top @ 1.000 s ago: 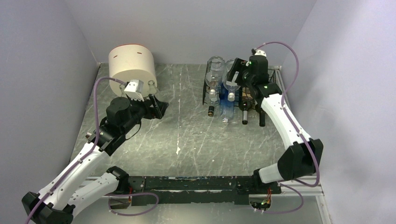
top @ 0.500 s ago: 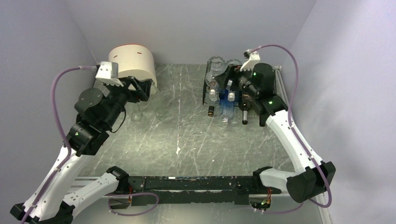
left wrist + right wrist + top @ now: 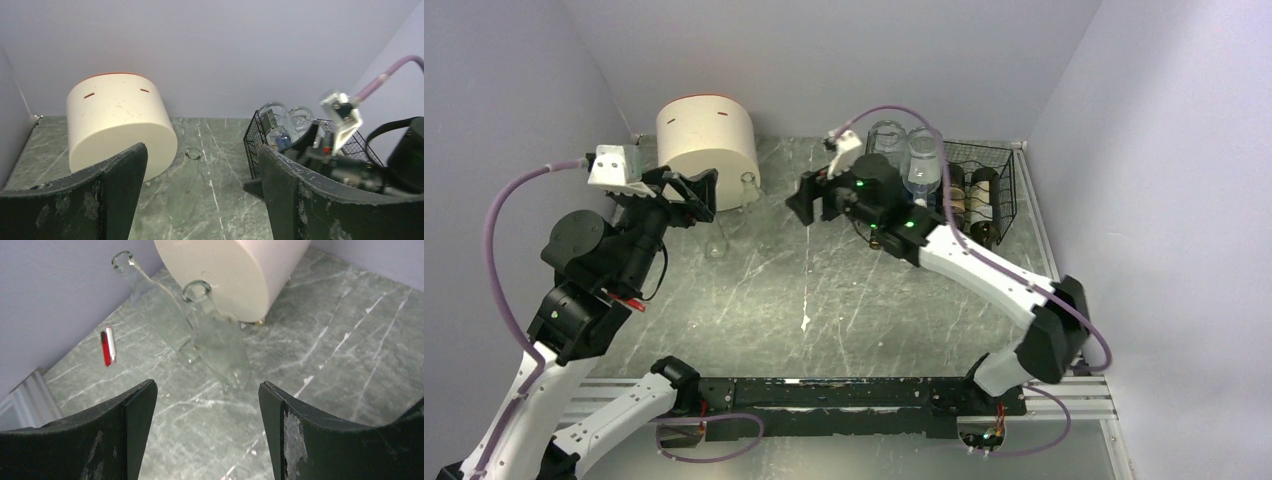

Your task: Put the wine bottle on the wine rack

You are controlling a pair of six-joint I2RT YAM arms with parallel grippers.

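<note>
Held: nothing, my left gripper [image 3: 202,150] and right gripper [image 3: 207,386] jaws apart, the right facing a clear wine bottle [image 3: 216,337] beside the cream container [image 3: 235,270].

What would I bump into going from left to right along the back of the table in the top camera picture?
cream container → right tool, open and pointing left → wine rack, black wire, in the back right corner.

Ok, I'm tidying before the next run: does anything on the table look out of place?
Two small sticks, one red and one white, lie loose on the table beside the wall, near two clear glass bottles. They seem unrelated to the bottles; I cannot tell what they are.
</note>
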